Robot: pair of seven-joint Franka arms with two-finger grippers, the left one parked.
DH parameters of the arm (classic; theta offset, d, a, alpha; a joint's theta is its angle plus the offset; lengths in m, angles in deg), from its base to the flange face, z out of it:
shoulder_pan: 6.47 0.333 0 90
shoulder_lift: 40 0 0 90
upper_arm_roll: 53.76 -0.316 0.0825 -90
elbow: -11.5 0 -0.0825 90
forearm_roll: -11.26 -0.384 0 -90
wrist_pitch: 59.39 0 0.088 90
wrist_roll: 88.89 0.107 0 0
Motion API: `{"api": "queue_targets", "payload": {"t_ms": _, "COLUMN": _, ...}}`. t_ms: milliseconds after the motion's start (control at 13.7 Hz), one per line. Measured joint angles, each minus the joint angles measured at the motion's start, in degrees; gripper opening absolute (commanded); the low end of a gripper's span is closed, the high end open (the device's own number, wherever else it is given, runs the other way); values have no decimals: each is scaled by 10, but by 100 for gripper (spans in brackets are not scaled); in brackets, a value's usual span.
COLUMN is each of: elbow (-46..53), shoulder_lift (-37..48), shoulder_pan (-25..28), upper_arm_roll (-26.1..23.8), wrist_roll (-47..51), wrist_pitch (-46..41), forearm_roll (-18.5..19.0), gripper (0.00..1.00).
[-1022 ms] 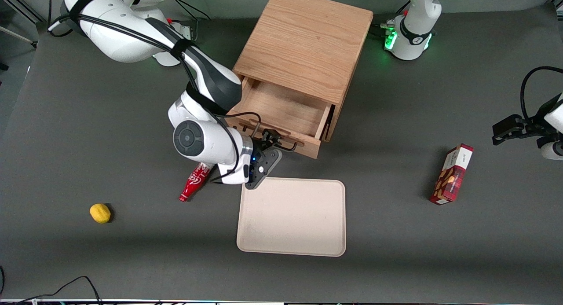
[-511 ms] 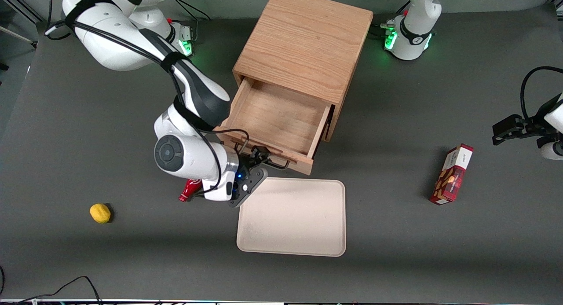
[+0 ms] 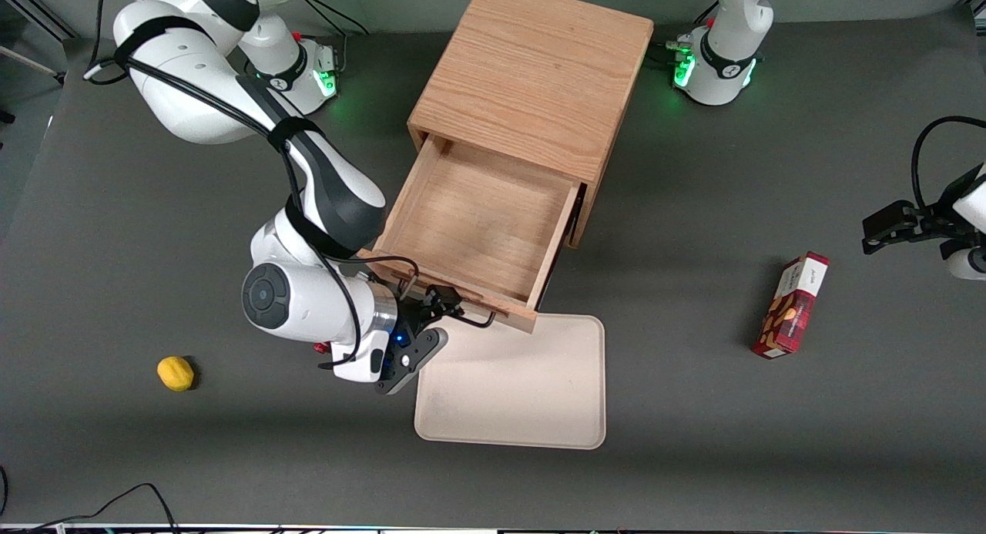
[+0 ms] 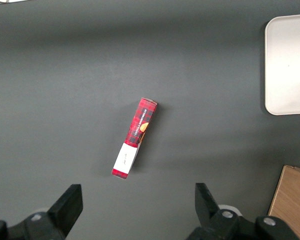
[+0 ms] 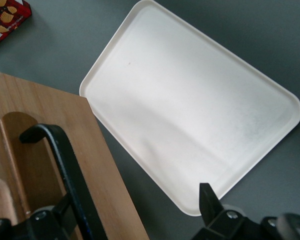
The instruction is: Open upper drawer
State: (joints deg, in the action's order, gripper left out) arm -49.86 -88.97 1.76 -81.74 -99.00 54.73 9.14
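The upper drawer [image 3: 477,218] of the wooden cabinet [image 3: 531,79] stands pulled far out, its tray bare inside. Its front board [image 5: 55,165] carries a thin black wire handle [image 3: 462,316] [image 5: 65,160]. My gripper [image 3: 443,303] [image 5: 135,200] is at the drawer's front, nearer the front camera than the cabinet. It is open, its fingers wide apart. One finger [image 5: 60,212] sits right against the handle bar, and the other finger's tip hangs over the edge of the cream tray.
A cream tray [image 3: 512,384] [image 5: 190,110] lies just in front of the drawer, whose front corner overhangs its edge. A yellow lemon [image 3: 176,373] sits toward the working arm's end. A red snack box [image 3: 792,304] [image 4: 135,137] lies toward the parked arm's end.
The drawer has slid steadily farther out of the cabinet toward the front camera, with my gripper moving along at its handle. The red bottle is now almost hidden under the arm.
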Motion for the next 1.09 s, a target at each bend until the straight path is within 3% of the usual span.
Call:
{"api": "queue_targets", "payload": {"t_ms": 730, "elbow": 45, "shoulder_lift": -5, "shoulder_pan": -4, "upper_arm_roll": 4, "wrist_roll": -14, "wrist_pitch": -25, "forearm_roll": 0, "gripper": 100}}
{"api": "queue_targets", "payload": {"t_ms": 1095, "elbow": 68, "shoulder_lift": 65, "shoulder_pan": -4, "upper_arm_roll": 4, "wrist_roll": -15, "wrist_pitch": -78, "forearm_roll": 0, "gripper": 100}}
